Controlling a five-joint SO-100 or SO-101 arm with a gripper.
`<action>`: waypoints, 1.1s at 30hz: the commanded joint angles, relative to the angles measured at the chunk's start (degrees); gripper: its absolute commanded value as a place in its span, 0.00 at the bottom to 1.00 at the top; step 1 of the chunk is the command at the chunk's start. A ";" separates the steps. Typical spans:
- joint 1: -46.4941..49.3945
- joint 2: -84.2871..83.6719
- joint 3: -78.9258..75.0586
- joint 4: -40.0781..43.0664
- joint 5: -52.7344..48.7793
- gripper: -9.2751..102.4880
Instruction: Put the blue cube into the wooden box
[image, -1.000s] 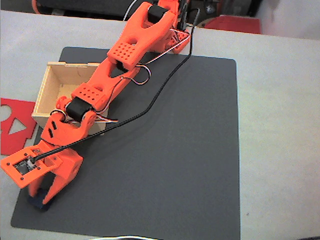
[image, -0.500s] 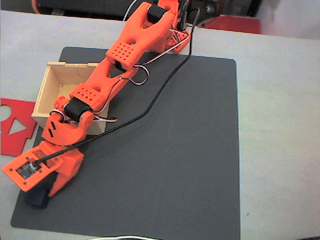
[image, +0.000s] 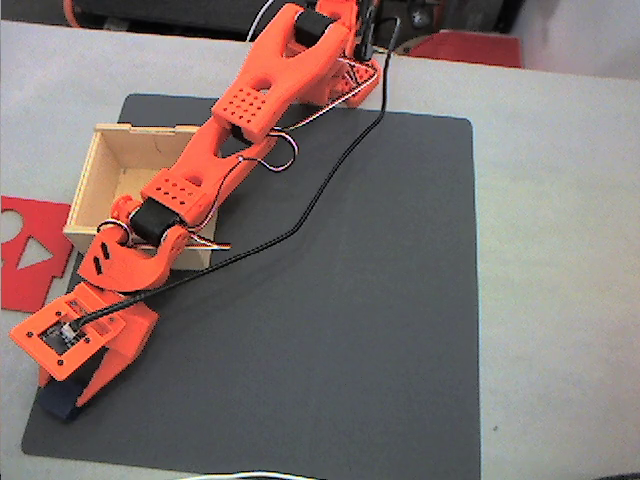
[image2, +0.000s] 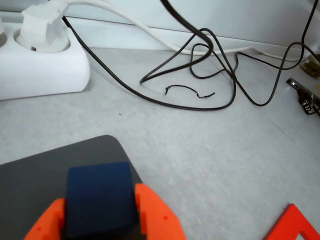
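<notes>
The blue cube (image: 57, 403) sits at the front left corner of the dark mat (image: 350, 300), held between the orange fingers of my gripper (image: 68, 398). In the wrist view the cube (image2: 100, 192) fills the gap between both fingertips (image2: 152, 212), and my gripper (image2: 100, 212) is shut on it, over the mat's rounded corner. The wooden box (image: 150, 131) stands open-topped at the mat's back left, partly under my arm, well behind the gripper.
A flat red cut-out sheet (image: 30, 255) lies left of the box on the grey table; its edge (image2: 295, 225) shows in the wrist view. A white power strip (image2: 40, 65) and loose black cables (image2: 200, 75) lie beyond the mat's corner.
The gripper has closed on the cube and shifted slightly left with it; the wrist has turned a little.
</notes>
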 joint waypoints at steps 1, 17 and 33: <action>0.35 0.97 -0.88 0.35 0.18 0.08; -13.18 10.28 -0.88 6.50 -19.51 0.08; -26.98 21.97 -0.88 28.04 -34.54 0.08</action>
